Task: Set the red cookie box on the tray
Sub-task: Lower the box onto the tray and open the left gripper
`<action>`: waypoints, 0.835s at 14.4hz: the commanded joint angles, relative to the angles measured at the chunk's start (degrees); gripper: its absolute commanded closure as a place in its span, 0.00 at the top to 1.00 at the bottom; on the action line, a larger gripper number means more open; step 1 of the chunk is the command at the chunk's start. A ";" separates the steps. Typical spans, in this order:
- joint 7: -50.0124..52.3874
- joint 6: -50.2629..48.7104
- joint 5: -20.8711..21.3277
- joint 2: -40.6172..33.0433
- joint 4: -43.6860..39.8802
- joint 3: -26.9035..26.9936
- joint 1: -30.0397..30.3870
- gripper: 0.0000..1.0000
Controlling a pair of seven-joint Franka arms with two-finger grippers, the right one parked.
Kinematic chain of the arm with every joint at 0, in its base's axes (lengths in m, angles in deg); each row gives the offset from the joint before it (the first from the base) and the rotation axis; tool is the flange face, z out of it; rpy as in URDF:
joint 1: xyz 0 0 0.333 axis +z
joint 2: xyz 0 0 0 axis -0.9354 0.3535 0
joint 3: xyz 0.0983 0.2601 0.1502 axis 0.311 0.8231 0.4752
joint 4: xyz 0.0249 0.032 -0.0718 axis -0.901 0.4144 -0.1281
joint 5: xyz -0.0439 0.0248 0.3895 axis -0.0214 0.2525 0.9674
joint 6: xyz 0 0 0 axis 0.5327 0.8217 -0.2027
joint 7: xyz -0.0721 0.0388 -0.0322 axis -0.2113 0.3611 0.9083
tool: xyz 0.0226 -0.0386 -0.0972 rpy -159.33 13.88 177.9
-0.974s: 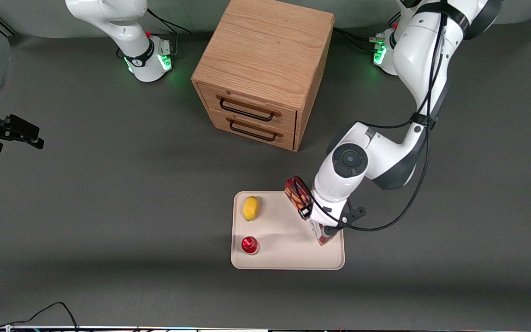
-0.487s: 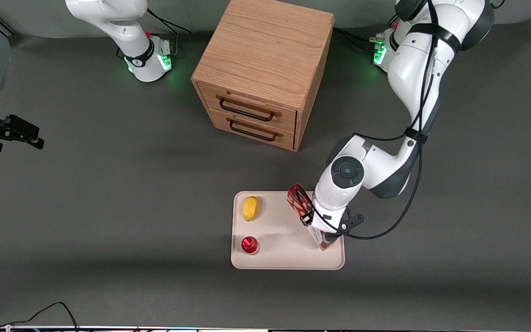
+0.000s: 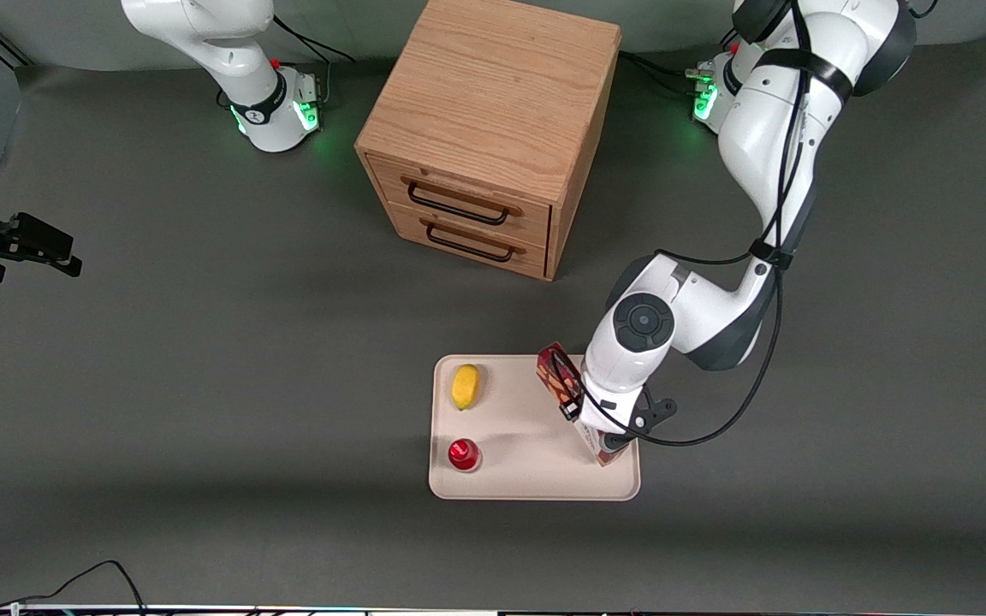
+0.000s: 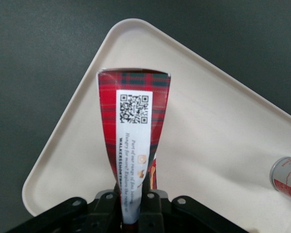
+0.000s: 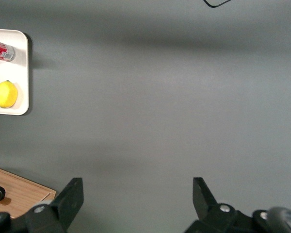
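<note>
Table: dark gray mat (image 3: 202,359) covers it all.
Tray: cream tray (image 3: 527,479) lies on the mat, nearer the front camera than the wooden cabinet (image 3: 489,128).
Box: red box (image 3: 558,374) is over the tray's edge at the working arm's end. It is tilted, with one end low by the tray. If that end touches the tray, I cannot tell.
Box label: wrist view shows the box (image 4: 133,141) with red checks and a white patch with a square code.
Gripper: gripper (image 3: 583,419) is right over the tray. Its two fingers are pressed on the box, pinching it from both sides. Wrist view shows the gripper (image 4: 135,206) squeezing the box about its middle.
Lemon: yellow lemon (image 3: 465,387) sits on the tray, toward the parked arm's end.
Can: small red can (image 3: 463,454) stands on the tray, nearer the front camera than the lemon.
Cabinet: it has two drawers with dark handles.
</note>
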 commanded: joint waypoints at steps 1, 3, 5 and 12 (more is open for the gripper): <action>1.65 0.62 1.12 0.57 -1.10 0.90 -1.09 0.07; 1.65 0.62 1.12 0.48 -1.19 0.90 -1.09 0.30; 1.57 0.62 1.12 0.48 -1.19 0.90 -1.00 0.48; 1.04 -2.62 2.60 -1.70 -1.54 0.90 -0.48 0.79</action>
